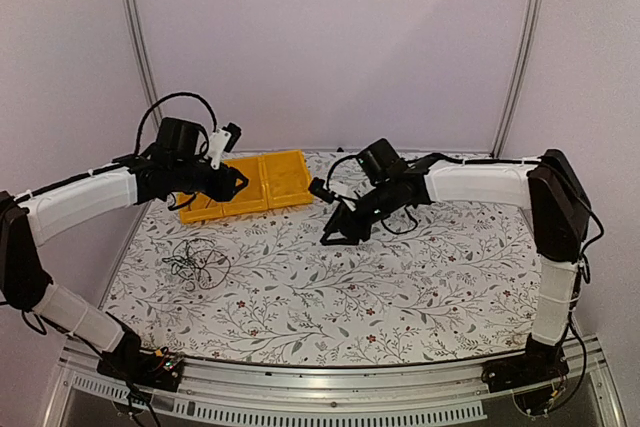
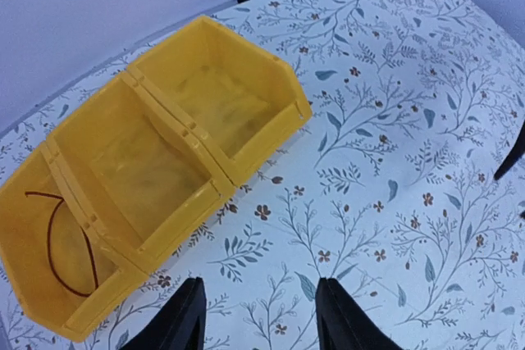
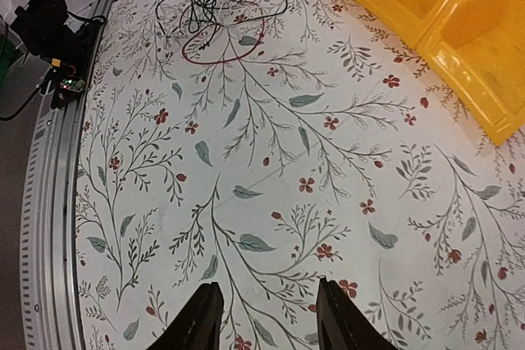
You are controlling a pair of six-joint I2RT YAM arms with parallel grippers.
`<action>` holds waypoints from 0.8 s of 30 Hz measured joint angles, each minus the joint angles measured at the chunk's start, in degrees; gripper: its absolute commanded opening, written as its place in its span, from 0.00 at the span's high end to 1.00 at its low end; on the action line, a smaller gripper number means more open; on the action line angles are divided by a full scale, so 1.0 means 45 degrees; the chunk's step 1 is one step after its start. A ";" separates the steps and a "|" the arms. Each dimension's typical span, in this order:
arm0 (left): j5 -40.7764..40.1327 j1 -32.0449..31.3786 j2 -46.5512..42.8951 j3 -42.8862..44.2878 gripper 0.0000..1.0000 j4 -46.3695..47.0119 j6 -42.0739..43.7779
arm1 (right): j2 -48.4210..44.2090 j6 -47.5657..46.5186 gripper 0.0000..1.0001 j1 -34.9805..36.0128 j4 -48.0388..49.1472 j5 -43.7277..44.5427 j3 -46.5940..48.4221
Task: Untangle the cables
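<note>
Cables (image 3: 217,6): loose tangle far ahead of right gripper (image 3: 267,293), half-open, empty. Left gripper (image 2: 256,293) half-open, empty, above yellow bin (image 2: 283,92), likely sorting spot; one strand (image 2: 49,247) inside.

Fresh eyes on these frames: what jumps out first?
The yellow three-compartment bin at the table's far left, with one thin cable curled in an end compartment. Next, the cable tangle lying loose on the left side of the floral tabletop. The left end effector and right end effector hover open, holding nothing.
</note>
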 measured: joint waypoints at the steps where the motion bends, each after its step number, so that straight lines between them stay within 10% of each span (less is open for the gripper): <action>1: -0.0092 -0.0330 0.0107 -0.0024 0.54 -0.0500 -0.0029 | -0.0869 -0.0049 0.56 -0.0350 0.0029 0.0005 -0.0607; 12: -0.1710 -0.2025 0.1855 -0.0403 0.55 -0.4979 -0.1661 | -0.6120 -0.0631 0.54 -0.5450 0.1515 -0.0525 -0.4852; 24: -0.3983 -0.2701 0.3050 -0.0787 0.62 -0.5974 -0.2239 | -0.6159 -0.1141 0.54 -0.5595 0.1875 -0.0903 -0.5163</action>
